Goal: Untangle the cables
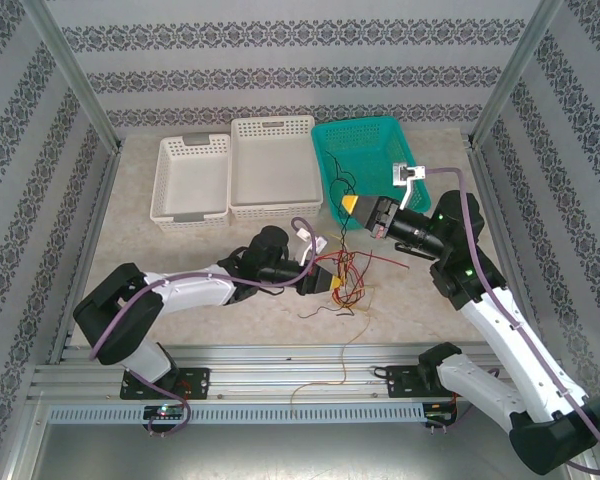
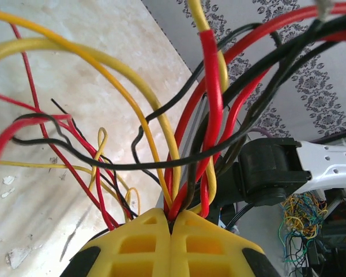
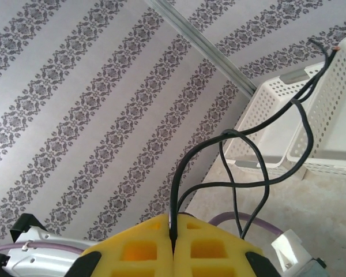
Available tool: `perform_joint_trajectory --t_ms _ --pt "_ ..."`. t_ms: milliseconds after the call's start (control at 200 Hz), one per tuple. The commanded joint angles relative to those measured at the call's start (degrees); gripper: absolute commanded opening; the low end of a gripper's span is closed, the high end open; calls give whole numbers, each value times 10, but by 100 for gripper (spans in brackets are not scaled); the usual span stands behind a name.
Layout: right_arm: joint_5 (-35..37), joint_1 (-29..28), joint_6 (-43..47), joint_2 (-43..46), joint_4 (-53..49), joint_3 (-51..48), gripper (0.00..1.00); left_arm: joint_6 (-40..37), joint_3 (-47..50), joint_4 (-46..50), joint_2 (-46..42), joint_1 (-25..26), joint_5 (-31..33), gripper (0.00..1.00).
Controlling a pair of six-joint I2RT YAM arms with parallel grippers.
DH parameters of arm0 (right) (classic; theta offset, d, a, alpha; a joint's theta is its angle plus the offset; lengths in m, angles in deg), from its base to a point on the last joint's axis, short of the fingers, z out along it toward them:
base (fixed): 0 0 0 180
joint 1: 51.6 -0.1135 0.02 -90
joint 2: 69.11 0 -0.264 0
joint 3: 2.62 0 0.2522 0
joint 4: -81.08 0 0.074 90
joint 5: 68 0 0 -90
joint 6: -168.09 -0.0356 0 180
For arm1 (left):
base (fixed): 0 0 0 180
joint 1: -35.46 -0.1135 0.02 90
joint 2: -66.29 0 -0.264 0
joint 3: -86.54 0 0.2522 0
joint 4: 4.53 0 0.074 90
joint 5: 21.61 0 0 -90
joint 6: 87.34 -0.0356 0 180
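Your cables (image 1: 345, 272) lay tangled in the middle of the counter (image 1: 400, 330), red, yellow and black strands. Your left tool (image 2: 172, 222) was pinched tight on the bundle; your right tool (image 3: 173, 234), at one o'clock from it, clamped one black cable (image 3: 242, 184).

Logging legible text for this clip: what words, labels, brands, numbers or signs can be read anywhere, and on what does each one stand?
No text can be read in any view.
The grey tabs on the white baskets: blank.
The yellow left claw, shut on the cables, and the right claw, shut on a black cable: no markings.
The wallpaper: pattern only.
The arm bases: any print too small to tell.
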Motion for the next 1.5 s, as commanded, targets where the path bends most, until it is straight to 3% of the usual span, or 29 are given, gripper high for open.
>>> perform_joint_trajectory --t_ms 0,35,120,155,255,365,520,625,689,884,979,1249,1494 --pt "21 30 7 11 -20 -4 0 -19 17 4 -34 6 21 0" --pt "26 47 8 11 -41 -5 1 -23 21 10 -42 6 29 0" --pt "15 82 24 15 -79 -10 47 -26 29 20 -60 1 44 0" --pt "12 90 39 22 -97 -11 59 -23 35 21 -68 -1 50 0" --pt "22 93 86 59 -143 -19 75 -14 42 26 -88 -4 64 0" --pt "24 93 98 106 -163 -49 83 8 34 45 -98 -4 86 0" --pt "-1 50 85 163 -143 -109 77 49 19 75 -110 -4 126 0" --pt "32 -25 85 181 -126 -161 63 61 8 100 -117 -4 147 0" --pt "59 -70 89 177 -118 -185 56 69 4 104 -120 -4 149 0" --pt "211 -187 113 125 -98 -222 56 100 10 86 -131 1 144 0" --pt "247 -196 98 92 -58 -243 56 102 14 80 -134 8 144 0" --pt "293 -198 75 37 11 -251 40 107 22 61 -136 34 143 0" --pt "289 -199 71 31 38 -253 29 111 30 42 -139 43 138 0"
